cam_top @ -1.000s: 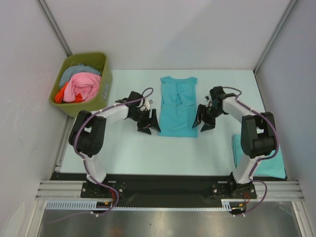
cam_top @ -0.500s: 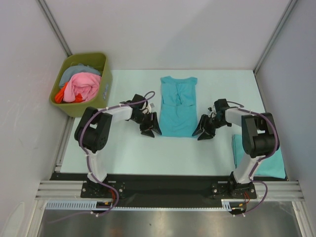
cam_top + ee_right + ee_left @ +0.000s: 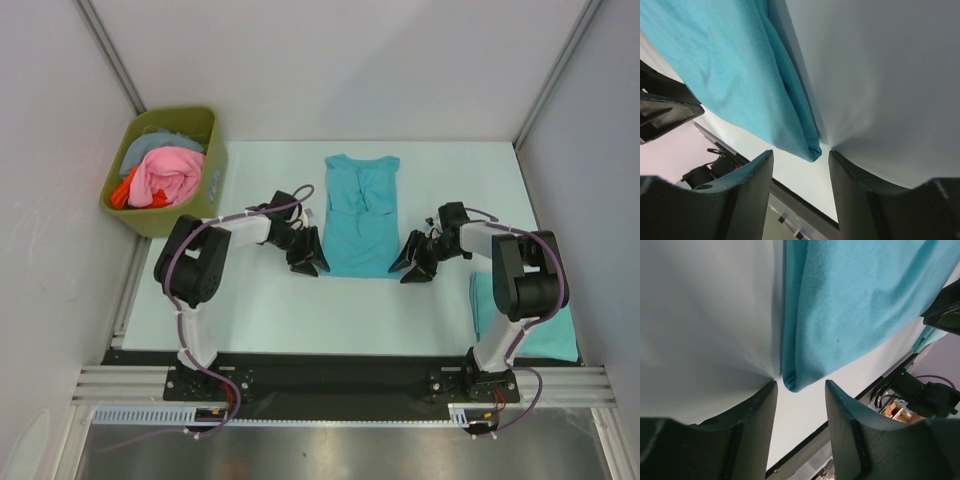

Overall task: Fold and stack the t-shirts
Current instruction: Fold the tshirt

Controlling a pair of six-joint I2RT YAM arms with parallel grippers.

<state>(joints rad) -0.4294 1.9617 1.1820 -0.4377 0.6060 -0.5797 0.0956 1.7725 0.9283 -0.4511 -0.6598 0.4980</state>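
A teal t-shirt [image 3: 360, 215], folded into a long strip, lies flat mid-table with its collar at the far end. My left gripper [image 3: 312, 262] sits low at its near left corner. In the left wrist view that gripper [image 3: 800, 387] is open, and the t-shirt [image 3: 850, 300] ends in a corner just ahead of the fingertips, unclamped. My right gripper [image 3: 408, 268] sits at the near right corner. In the right wrist view it [image 3: 800, 156] is open too, with the t-shirt [image 3: 730, 65] corner at the mouth of the jaws. Another folded teal t-shirt [image 3: 530, 325] lies at the right, behind the right arm.
An olive-green bin [image 3: 205, 190] with pink, grey and orange clothes stands at the back left. White walls close off the table [image 3: 260, 300] on three sides. The arm bases and a black rail run along the near edge.
Both grippers have stayed by the shirt's near corners and dropped low to the table. Their jaws have narrowed somewhat.
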